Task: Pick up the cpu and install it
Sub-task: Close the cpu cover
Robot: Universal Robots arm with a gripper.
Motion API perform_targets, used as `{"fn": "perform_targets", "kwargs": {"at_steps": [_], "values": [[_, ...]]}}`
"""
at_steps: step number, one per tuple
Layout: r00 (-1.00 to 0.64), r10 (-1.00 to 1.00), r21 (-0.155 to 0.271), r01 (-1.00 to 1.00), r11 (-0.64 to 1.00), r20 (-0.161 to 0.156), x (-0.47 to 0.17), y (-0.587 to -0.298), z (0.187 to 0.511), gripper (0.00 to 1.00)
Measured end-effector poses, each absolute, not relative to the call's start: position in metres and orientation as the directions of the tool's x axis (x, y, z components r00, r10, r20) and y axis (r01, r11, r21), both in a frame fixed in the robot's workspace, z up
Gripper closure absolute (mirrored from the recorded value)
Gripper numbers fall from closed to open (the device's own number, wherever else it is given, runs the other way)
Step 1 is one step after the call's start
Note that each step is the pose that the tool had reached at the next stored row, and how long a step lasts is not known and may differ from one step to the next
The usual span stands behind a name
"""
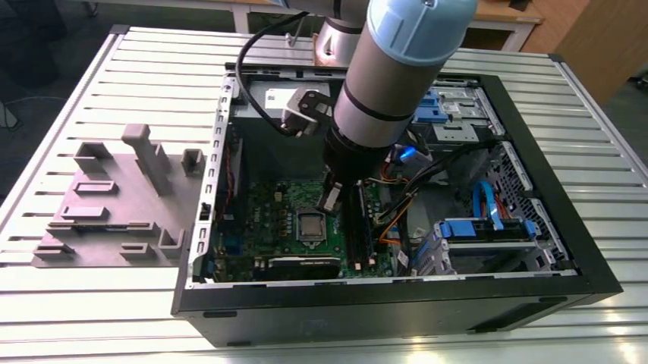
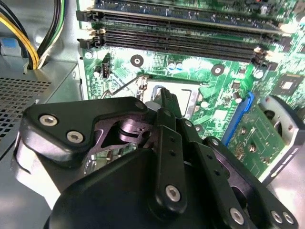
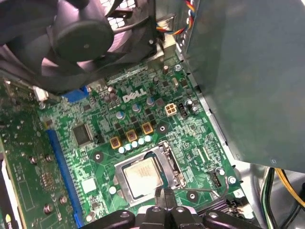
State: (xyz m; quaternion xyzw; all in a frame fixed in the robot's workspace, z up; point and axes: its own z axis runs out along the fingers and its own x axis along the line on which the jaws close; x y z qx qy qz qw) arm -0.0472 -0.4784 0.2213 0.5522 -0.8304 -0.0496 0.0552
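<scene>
So the cpu (image 3: 141, 177) is already lying flat in the socket frame (image 3: 148, 176) on the green motherboard (image 3: 157, 129), silvery top facing up; it's square, so no real long axis. The pincer (image 3: 163, 196) hovers just beside the frame's edge, fingertips nearly together, holding nothing as far as the first wrist view shows.

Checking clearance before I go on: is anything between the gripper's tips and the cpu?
No loose object. In the first wrist view the gripper sits at the edge of the cpu, with just the socket frame's rim there.
</scene>
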Motion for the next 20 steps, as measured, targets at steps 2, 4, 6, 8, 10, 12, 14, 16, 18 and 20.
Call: {"fn": "perform_targets", "kwargs": {"at_steps": [2, 4, 6, 8, 10, 12, 14, 16, 18, 20], "values": [[-0.369, -0.929, 0.137, -0.919, 0.37, 0.033, -0.0472, -0.4784, 0.2213, 0.9], [-0.356, -0.934, 0.133, -0.925, 0.357, 0.03, -0.0471, -0.4785, 0.2213, 0.9], [-0.35, -0.936, 0.132, -0.927, 0.351, 0.027, -0.0478, -0.4792, 0.2214, 0.9], [-0.347, -0.938, 0.131, -0.929, 0.347, 0.023, -0.0486, -0.4801, 0.2213, 0.9], [-0.345, -0.938, 0.131, -0.93, 0.344, 0.016, -0.0492, -0.4814, 0.2213, 0.9], [-0.345, -0.939, 0.135, -0.93, 0.342, 0.003, -0.0502, -0.4832, 0.2213, 0.9], [-0.345, -0.939, 0.136, -0.93, 0.342, 0.0, -0.051, -0.4836, 0.2214, 0.9], [-0.345, -0.939, 0.138, -0.93, 0.341, -0.006, -0.0523, -0.4837, 0.2214, 0.9], [-0.345, -0.939, 0.138, -0.93, 0.341, -0.006, -0.0525, -0.4837, 0.2213, 0.9], [-0.345, -0.939, 0.138, -0.93, 0.341, -0.006, -0.0546, -0.4837, 0.2213, 0.9]]}}
